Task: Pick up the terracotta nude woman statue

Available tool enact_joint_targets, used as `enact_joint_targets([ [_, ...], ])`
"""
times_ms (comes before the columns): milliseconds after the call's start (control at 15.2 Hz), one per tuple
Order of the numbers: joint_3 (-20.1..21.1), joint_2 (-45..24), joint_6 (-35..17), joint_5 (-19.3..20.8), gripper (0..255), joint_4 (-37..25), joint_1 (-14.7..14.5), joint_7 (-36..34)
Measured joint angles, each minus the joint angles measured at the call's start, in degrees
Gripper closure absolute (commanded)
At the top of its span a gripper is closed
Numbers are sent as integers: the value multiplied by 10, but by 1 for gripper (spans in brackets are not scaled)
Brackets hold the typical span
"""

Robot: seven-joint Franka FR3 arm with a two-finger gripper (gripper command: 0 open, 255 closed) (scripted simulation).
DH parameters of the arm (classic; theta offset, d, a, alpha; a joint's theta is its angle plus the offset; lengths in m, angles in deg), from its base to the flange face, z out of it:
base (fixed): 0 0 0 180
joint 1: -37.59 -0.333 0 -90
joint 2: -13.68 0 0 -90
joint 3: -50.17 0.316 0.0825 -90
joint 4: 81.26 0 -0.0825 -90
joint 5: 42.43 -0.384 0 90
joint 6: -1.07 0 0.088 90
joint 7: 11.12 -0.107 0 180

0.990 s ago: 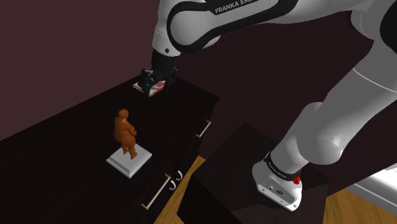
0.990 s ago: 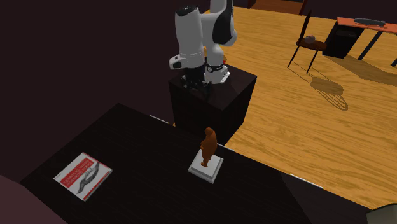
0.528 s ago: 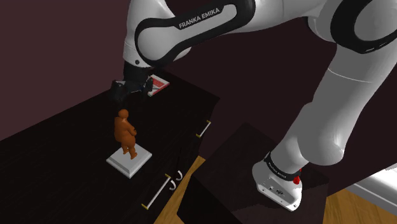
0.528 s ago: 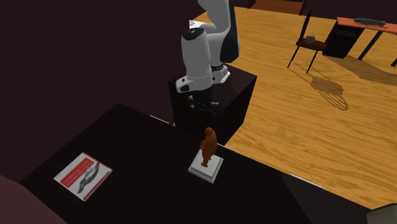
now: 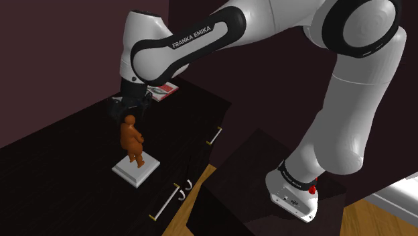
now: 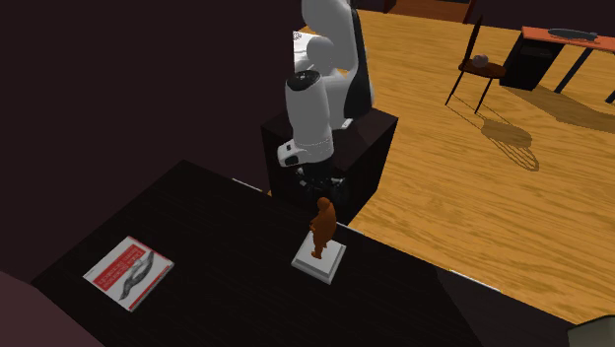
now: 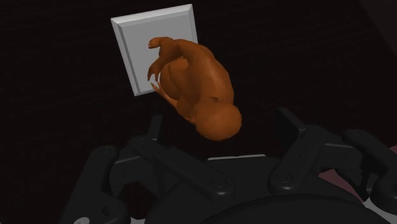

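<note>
Your claw (image 5: pixel 124 107) hangs just above the brown statue (image 5: pixel 132 139), which stands on its white base (image 5: pixel 137 170) on the table (image 5: pixel 60 154). The wrist view tells you the fingers (image 7: pixel 289 130) are spread either side of the head, not touching it.

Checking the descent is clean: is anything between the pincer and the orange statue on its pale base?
Nothing visible does. The open pincer hangs just above the head of the statue, with only air between; the red-and-white book lies well aside on the dark tabletop.
</note>
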Motion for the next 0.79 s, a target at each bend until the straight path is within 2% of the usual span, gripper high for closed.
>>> enact_joint_targets([
  [198,-2,-15,-18,3,0,4,-2,1],
  [264,-2,-17,-20,3,255,3,-2,2],
  [792,-2,-20,-22,4,255,2,-2,2],
])
